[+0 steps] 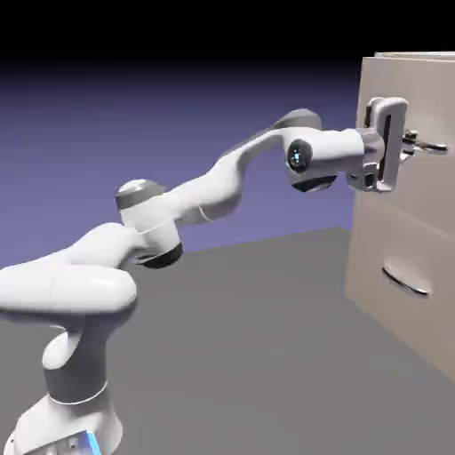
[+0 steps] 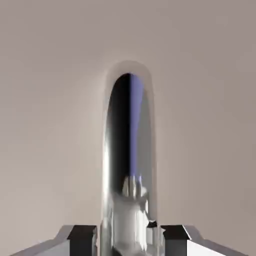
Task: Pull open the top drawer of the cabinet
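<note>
Clamping the top drawer's handle (image 2: pixel 127 150), the end effector (image 2: pixel 128 235) is clenched tight.

Rendered, soft and slightly blurry throughout. Backdrop (image 1: pixel 178 107) fading from black at top to violet lower down. Even diffuse light, arm (image 1: pixel 204 191) bright on top, shaded beneath. Cabinet (image 1: pixel 418 258) front evenly lit, faint shadow under lower handle (image 1: pixel 406 283). Hand view bright, washed-out beige; top handle (image 2: pixel 129 150) mirror-like, dark and violet reflections, hazy edges.
</note>
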Action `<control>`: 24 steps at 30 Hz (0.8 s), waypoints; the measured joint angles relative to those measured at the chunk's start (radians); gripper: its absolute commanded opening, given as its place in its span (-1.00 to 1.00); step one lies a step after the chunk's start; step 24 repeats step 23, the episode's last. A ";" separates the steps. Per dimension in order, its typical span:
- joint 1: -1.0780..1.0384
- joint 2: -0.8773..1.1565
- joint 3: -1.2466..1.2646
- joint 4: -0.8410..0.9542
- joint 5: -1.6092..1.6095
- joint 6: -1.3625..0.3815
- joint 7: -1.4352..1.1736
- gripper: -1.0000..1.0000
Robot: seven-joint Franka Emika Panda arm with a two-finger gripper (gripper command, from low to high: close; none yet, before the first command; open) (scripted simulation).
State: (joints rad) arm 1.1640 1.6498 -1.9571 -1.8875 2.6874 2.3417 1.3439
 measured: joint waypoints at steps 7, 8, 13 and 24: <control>0.167 0.028 -0.022 -0.254 -0.028 -0.087 -0.034 -1.00; 0.192 0.032 -0.026 -0.290 -0.034 -0.098 -0.038 -1.00; 0.323 0.058 -0.054 -0.471 -0.076 -0.152 -0.054 -1.00; 0.552 0.112 -0.130 -0.746 -0.197 -0.204 -0.065 1.00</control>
